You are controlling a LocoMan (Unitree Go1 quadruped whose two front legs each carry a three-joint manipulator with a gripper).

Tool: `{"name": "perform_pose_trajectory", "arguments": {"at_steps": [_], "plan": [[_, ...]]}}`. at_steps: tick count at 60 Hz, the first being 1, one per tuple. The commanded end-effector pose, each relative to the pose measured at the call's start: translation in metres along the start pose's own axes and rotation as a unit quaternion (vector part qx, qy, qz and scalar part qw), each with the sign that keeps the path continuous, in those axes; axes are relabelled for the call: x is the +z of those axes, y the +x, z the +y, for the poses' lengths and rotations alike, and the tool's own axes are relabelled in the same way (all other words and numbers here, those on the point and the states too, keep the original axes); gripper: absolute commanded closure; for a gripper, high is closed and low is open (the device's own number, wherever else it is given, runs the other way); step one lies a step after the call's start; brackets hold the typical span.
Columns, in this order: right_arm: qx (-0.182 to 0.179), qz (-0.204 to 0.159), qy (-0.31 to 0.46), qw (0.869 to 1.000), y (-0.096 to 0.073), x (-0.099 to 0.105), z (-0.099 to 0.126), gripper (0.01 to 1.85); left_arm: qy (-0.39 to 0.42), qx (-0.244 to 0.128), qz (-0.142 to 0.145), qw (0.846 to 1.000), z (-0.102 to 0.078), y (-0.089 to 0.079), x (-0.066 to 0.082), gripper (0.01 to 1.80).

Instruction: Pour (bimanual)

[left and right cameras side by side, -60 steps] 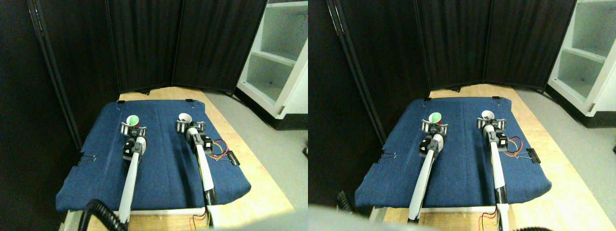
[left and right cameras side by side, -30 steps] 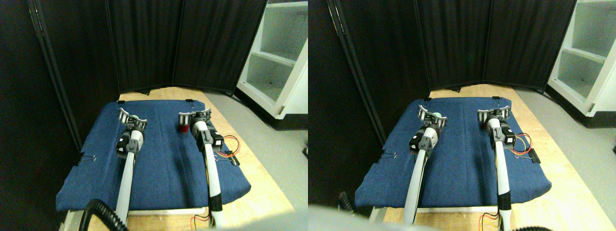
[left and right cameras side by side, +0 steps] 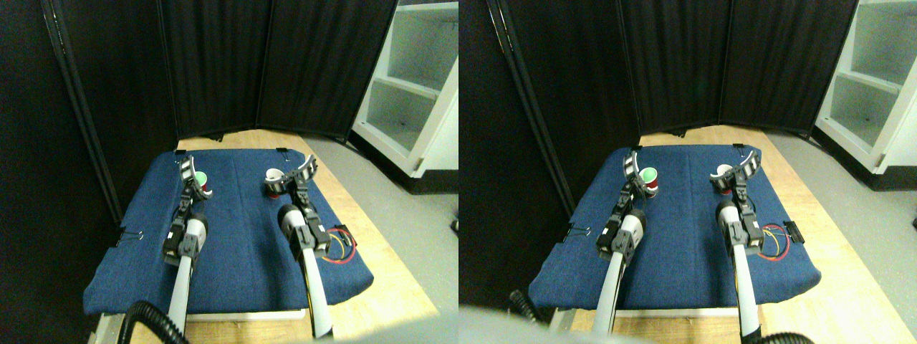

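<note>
Two small red cups stand on the blue cloth [left and right cameras side by side: 236, 244]. The left cup [left and right cameras side by side: 201, 180] is green inside, and the right cup [left and right cameras side by side: 274, 179] is white inside. My left gripper [left and right cameras side by side: 188, 170] hovers just left of the green-lined cup, close to its rim, open and holding nothing. My right gripper [left and right cameras side by side: 302, 170] hangs just right of the white-lined cup, open and empty, its pale curved pads tilted up to the right. Both pale limbs reach up from the bottom of the view.
The cloth lies on a wooden board [left and right cameras side by side: 390, 287], held by black clips [left and right cameras side by side: 129, 235]. Red and yellow wires [left and right cameras side by side: 338, 247] loop beside my right limb. Black folding screens [left and right cameras side by side: 215, 72] close the back and left; a white shelf unit [left and right cameras side by side: 412, 93] stands right. A black ribbed hose [left and right cameras side by side: 147, 319] curls at bottom left.
Both limbs' motor joints have drawn back toward the camera. The grippers have risen off the cups and swung outward, the left to the left, the right to the right. The cups stay put.
</note>
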Motion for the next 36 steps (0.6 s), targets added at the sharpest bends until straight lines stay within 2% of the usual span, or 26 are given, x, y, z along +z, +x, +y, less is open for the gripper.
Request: {"name": "perform_pose_trajectory", "arguments": {"at_steps": [1,2,3,6,8,9,11,13,17,19,20,24,26,29,31,33,34,36], "plan": [[0.038,-0.003,-0.037,0.999,-0.002,-0.005,0.002,0.55,0.049,-0.033,-0.016,0.998,-0.001,-0.002,0.002,0.81],[0.059,-0.005,-0.086,0.995,-0.004,-0.006,0.002,0.53,0.083,-0.050,-0.010,0.995,-0.001,-0.004,0.001,0.75],[0.059,-0.005,-0.086,0.995,-0.004,-0.006,0.002,0.53,0.083,-0.050,-0.010,0.995,-0.001,-0.004,0.001,0.75],[0.071,-0.007,-0.111,0.991,-0.007,-0.007,0.002,0.51,0.153,-0.083,-0.013,0.985,-0.002,-0.006,-0.001,0.62],[0.073,-0.008,-0.119,0.990,-0.008,-0.008,0.002,0.50,0.165,-0.087,-0.013,0.982,-0.002,-0.006,-0.001,0.60],[0.088,-0.013,-0.131,0.987,-0.011,-0.009,0.003,0.50,0.214,-0.097,-0.017,0.972,-0.002,-0.008,-0.003,0.54],[0.092,-0.014,-0.136,0.986,-0.011,-0.009,0.003,0.50,0.220,-0.094,-0.018,0.971,-0.003,-0.008,-0.003,0.52],[0.108,-0.024,-0.164,0.980,-0.014,-0.010,0.003,0.50,0.235,-0.085,-0.023,0.968,-0.004,-0.010,-0.005,0.48],[0.125,-0.035,-0.196,0.972,-0.017,-0.012,0.003,0.51,0.260,-0.101,-0.034,0.960,-0.004,-0.012,-0.008,0.46],[0.135,-0.036,-0.208,0.968,-0.017,-0.012,0.003,0.51,0.268,-0.109,-0.040,0.957,-0.004,-0.012,-0.009,0.47],[0.153,-0.040,-0.223,0.962,-0.018,-0.014,0.001,0.53,0.279,-0.125,-0.050,0.951,-0.004,-0.013,-0.010,0.49],[0.174,-0.049,-0.236,0.955,-0.017,-0.016,-0.001,0.56,0.290,-0.148,-0.065,0.943,-0.003,-0.013,-0.011,0.57],[0.203,-0.059,-0.257,0.943,-0.017,-0.018,-0.003,0.61,0.296,-0.161,-0.074,0.939,-0.003,-0.014,-0.012,0.68],[0.213,-0.061,-0.263,0.939,-0.017,-0.019,-0.004,0.63,0.301,-0.167,-0.078,0.936,-0.003,-0.014,-0.012,0.72],[0.229,-0.051,-0.297,0.926,-0.016,-0.021,-0.007,0.66,0.310,-0.179,-0.080,0.930,-0.001,-0.014,-0.013,0.82],[0.232,-0.050,-0.306,0.922,-0.016,-0.021,-0.007,0.66,0.311,-0.180,-0.081,0.930,-0.001,-0.014,-0.013,0.83],[0.240,-0.045,-0.330,0.912,-0.015,-0.022,-0.008,0.69,0.314,-0.182,-0.082,0.928,-0.002,-0.014,-0.013,0.87],[0.240,-0.040,-0.338,0.909,-0.015,-0.023,-0.009,0.71,0.315,-0.182,-0.080,0.928,-0.002,-0.014,-0.014,0.88]]}}
